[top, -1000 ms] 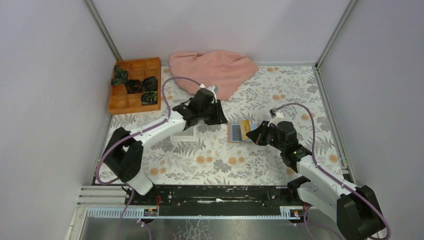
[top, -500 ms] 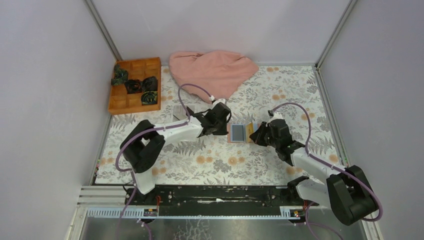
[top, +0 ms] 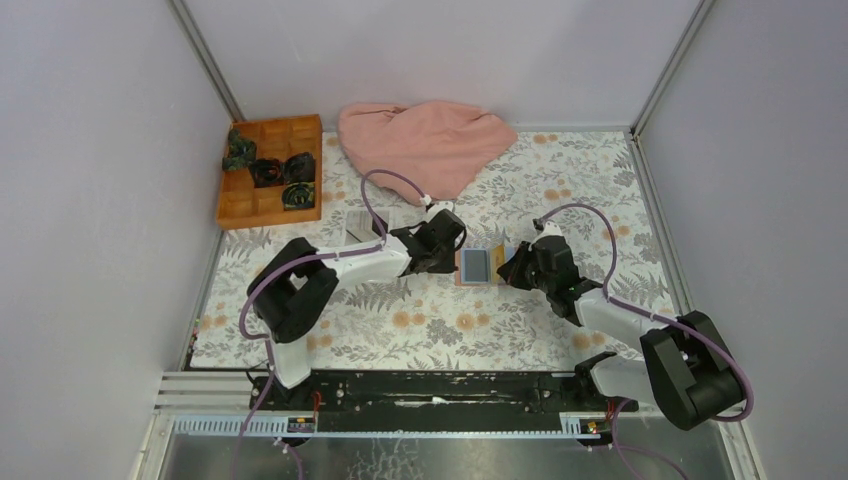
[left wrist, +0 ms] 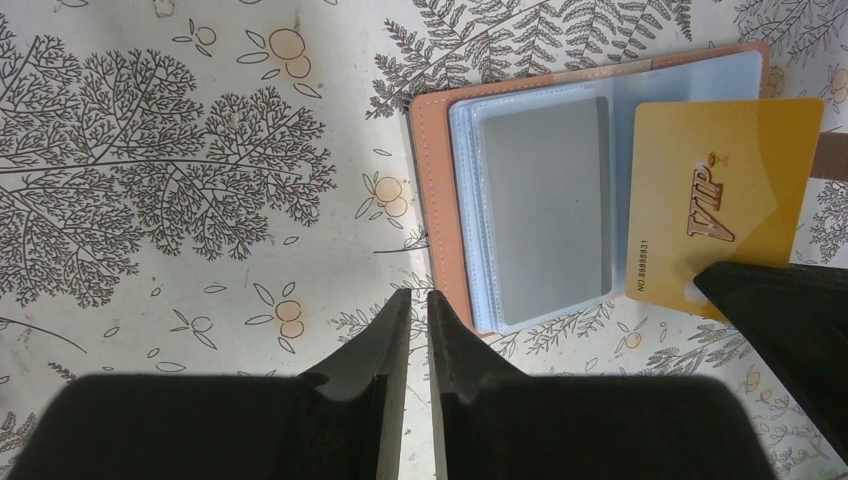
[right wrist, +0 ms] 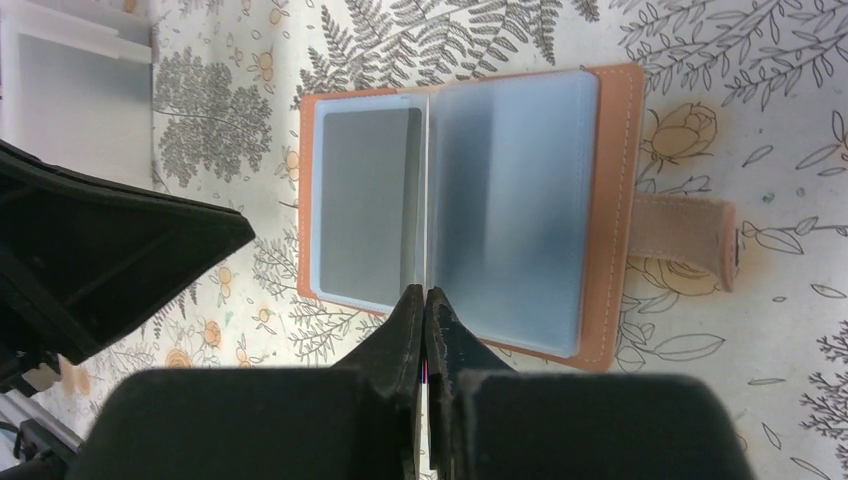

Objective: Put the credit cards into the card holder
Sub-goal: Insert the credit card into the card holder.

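Card holder (top: 477, 266) lies open and flat, mid-counter (top: 420, 320), between my two tools, with its clear sleeves facing up. A grey card (left wrist: 545, 210) sits in one sleeve. A gold credit card (left wrist: 725, 190) marked VIP is tilted over the other page. I can't tell if its edge is inside a sleeve.

My right tool (right wrist: 427, 300) is clamped on that gold card by one corner, fingers pressed together, with the tips at the holder's near edge by the fold. My left tool (left wrist: 418, 298) has its jaws nearly together with only a thin slit between them, and it grips nothing. Its tips are just beside the holder's corner, over bare counter. I can't tell if they touch it.

The holder's strap tab (right wrist: 680, 240) sticks out flat on the side away from the left tool. A pink cloth (top: 425, 140) and an orange box (top: 270, 170) sit side by side at the back.
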You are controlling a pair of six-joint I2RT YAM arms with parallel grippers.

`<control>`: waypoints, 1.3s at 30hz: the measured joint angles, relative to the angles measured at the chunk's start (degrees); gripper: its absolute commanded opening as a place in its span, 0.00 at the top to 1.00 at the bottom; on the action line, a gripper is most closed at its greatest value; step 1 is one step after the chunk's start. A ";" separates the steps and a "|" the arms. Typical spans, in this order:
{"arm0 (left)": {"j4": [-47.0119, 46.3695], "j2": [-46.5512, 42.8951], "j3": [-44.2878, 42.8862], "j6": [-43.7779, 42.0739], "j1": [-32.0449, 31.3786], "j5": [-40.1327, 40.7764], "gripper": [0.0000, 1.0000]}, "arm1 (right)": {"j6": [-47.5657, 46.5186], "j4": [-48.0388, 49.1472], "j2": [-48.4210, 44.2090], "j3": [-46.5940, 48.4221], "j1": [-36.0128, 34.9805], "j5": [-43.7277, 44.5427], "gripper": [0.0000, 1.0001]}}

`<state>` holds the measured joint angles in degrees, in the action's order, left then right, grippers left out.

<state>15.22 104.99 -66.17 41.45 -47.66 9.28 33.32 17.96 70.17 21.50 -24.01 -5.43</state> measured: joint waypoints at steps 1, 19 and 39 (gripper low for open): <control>-0.07 0.07 0.00 -0.02 0.00 0.02 0.83 | 0.04 0.39 0.09 0.00 0.00 0.00 1.00; -0.57 2.54 -0.66 -0.02 -0.55 -0.07 0.83 | 1.05 4.13 2.86 0.09 0.00 -0.24 1.00; -1.36 5.68 -2.86 -0.92 -1.11 -0.44 0.83 | 1.53 5.66 3.82 0.09 0.00 -1.29 1.00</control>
<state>13.87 110.67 -69.04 40.53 -48.77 8.84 34.85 23.62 74.00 21.58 -24.01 -6.72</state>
